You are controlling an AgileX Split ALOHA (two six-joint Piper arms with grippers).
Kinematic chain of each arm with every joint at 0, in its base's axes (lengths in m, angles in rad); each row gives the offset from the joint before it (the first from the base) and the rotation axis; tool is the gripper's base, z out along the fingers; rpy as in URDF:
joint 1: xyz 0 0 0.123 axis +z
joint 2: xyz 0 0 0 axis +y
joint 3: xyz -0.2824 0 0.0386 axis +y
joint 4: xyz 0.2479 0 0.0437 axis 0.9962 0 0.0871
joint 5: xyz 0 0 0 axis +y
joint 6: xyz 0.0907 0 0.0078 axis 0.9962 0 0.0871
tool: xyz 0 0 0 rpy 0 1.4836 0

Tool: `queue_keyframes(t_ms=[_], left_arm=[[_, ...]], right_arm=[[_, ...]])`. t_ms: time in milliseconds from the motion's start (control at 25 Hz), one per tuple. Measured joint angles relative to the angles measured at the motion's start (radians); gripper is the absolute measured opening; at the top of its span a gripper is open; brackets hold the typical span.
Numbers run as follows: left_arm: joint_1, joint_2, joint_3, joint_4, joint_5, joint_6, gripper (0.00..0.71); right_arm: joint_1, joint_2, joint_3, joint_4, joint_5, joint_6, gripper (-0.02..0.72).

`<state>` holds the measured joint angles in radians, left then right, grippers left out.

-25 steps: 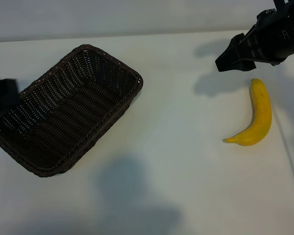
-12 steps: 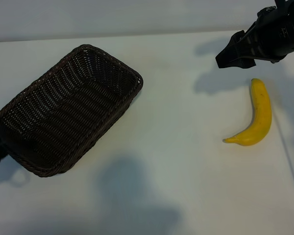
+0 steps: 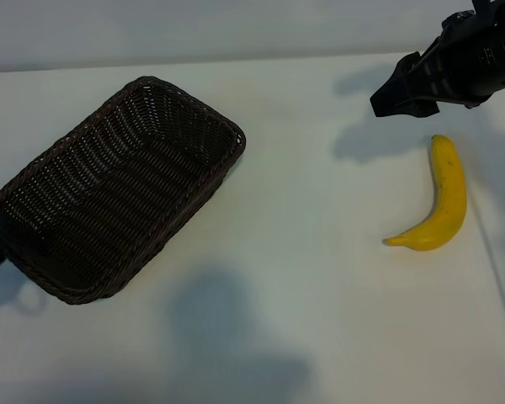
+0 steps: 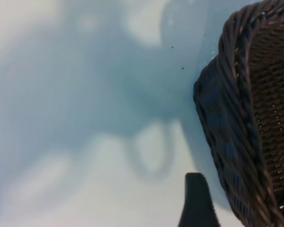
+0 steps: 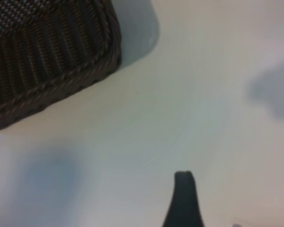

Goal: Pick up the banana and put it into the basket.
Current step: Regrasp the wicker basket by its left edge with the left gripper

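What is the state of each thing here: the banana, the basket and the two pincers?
banana: unpeeled, lying on the table, not held, outside the basket.
basket: upright, nothing inside.
right pincer: open, holding nothing, just beyond the banana's far end.
left pincer: open, holding nothing, at the basket's left end, at the edge of the exterior view.

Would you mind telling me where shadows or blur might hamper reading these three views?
Exterior view: sharp; soft shadows on the table, one under the right pincer just beyond the banana. Left wrist view: blurred, bluish shadows beside the basket; one fingertip shows. Right wrist view: basket corner sharp, one fingertip a little soft, faint shadow patches.
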<state>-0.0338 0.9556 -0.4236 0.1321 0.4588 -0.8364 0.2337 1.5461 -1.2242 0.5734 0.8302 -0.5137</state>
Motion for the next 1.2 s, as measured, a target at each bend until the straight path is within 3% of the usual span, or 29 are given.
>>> queue_keyframes(t_ms=[920, 1000, 1120, 1200], left_arm=[[0.0, 0.467, 0.0, -0.042, -0.351, -0.06, 0.516], [0.0, 0.483, 0.0, -0.047, -0.37, -0.06, 0.452], [0.0, 0.486, 0.0, -0.057, -0.396, -0.067, 0.188], [0.002, 0.487, 0.0, -0.053, -0.421, -0.063, 0.153]], right_arm=[[0.0, 0.0, 0.0, 0.0, 0.001, -0.003, 0.565], [0.0, 0.0, 0.0, 0.0, 0.001, -0.003, 0.565], [0.0, 0.0, 0.0, 0.0, 0.001, -0.005, 0.565], [0.0, 0.0, 0.0, 0.0, 0.001, -0.005, 0.565]])
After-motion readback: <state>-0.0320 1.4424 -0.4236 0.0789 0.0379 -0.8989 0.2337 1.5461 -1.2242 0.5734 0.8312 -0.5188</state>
